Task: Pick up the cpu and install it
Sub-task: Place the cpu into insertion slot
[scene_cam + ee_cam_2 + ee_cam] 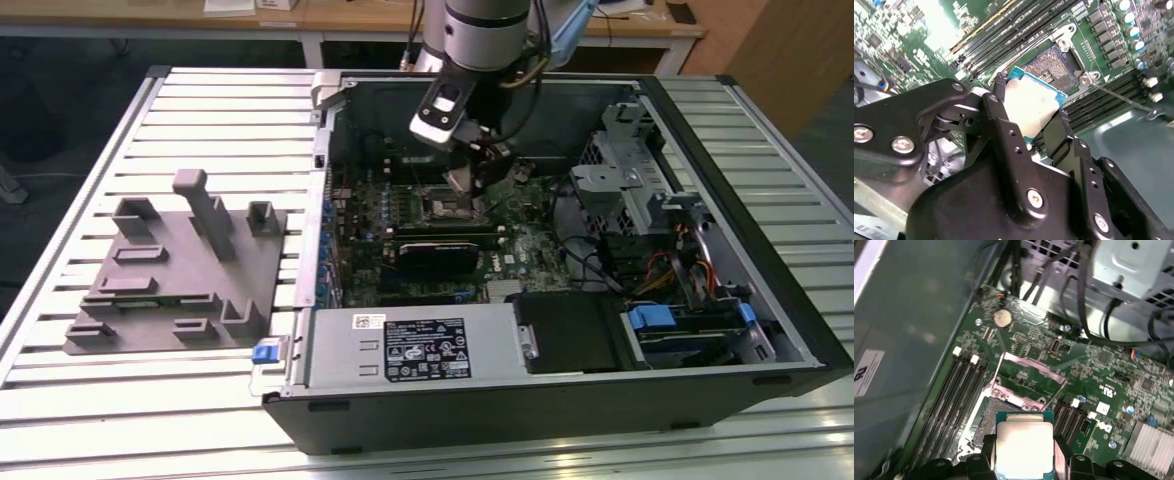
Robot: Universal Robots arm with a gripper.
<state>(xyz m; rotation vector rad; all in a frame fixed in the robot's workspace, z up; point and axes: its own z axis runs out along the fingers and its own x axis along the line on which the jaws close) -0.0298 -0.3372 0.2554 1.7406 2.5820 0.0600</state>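
Hangs steeply down from the upper middle of the exterior view into the open computer case point(534, 412), wrist tilted over the green motherboard point(530, 240). Clamps the cpu point(1031, 107) between the jaws by two opposite edges, silvery top showing in both wrist views. Holds it just above the open socket point(1051, 62), not yet seated.
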